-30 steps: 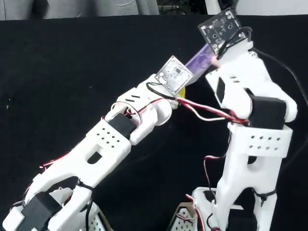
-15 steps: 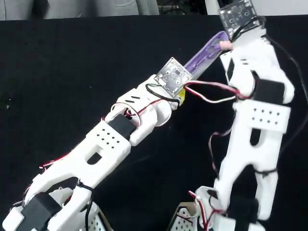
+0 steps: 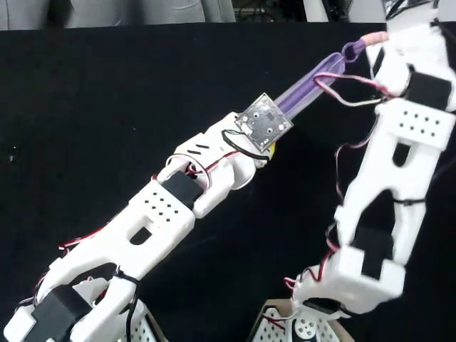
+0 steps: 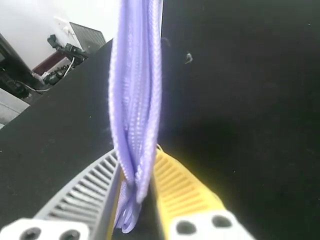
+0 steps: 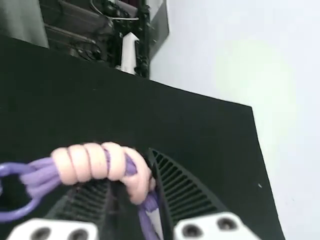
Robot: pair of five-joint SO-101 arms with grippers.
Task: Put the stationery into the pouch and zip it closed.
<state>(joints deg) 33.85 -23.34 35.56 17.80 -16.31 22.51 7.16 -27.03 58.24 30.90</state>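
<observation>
So, from the high camera, the pouch (image 3: 308,80) was a long, flat strip of purple woven fabric. It hung in the air above the black cloth-covered table (image 3: 100,107), stretched slantwise between the two white plastic arms. The left arm (image 3: 164,214) came up from the near corner and had the lower end. The right arm (image 3: 399,164) stood tall at the far edge, up by the zipper pull (image 3: 373,37), a pink ribbed tab on a small purple loop (image 3: 350,50).

Left wrist camera was way clearer. The left gripper (image 4: 136,192) was squeezed nearly closed on the pouch (image 4: 136,100), with just the thickness of the folded fabric between its two sides. The grey finger (image 4: 90,190) and the yellow finger (image 4: 185,187) were both ridged plastic. The fabric had a fine knitted-looking weave, bunched into lengthwise folds, and it ran straight away from the jaws over the table (image 4: 240,100).

Right wrist camera: the right gripper (image 5: 131,200) was clamped tight on the zipper pull (image 5: 95,162), which looked like soft, rubbery pink segments, rounded like little beads. Purple cord came out from under it, pinched between the dark ridged fingers (image 5: 182,192), and the loop (image 5: 15,192) stuck out to one side. The black table (image 5: 100,100) lay beyond.
</observation>
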